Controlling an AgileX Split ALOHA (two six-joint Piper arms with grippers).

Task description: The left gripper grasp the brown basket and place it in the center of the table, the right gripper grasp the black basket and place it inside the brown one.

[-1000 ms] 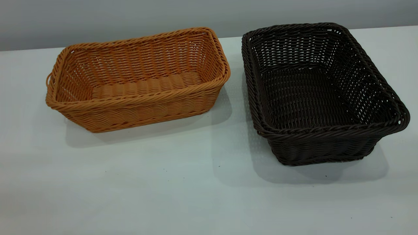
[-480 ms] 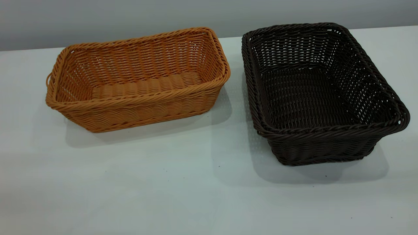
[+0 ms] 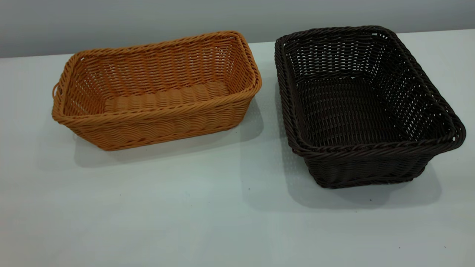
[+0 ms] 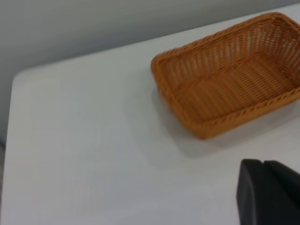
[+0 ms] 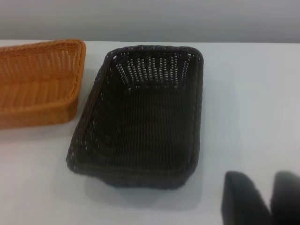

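Brown basket [image 3: 156, 92] sits at the left of the exterior frame on the table [image 3: 185, 222], upright and empty, with the black basket [image 3: 363, 107] just beside it at the right, the two apart by a narrow strip of white. Neither is gripped, so the step in hand looks like the left arm's approach. Only a dark part of the left gripper [image 4: 269, 194] shows, at the lower right corner of its wrist view, well apart from the basket and holding nothing; how far its fingers stand open cannot be told. A good grasp would likely pinch the braided rim on the short wall away from the dark basket, fingers straddling the wall, so the drag toward the bare middle of the table does not knock its neighbour. The right gripper [image 5: 262, 199] shows two dark fingers with a gap between them at the lower right of its view, empty, near the black basket, and should probably wait.
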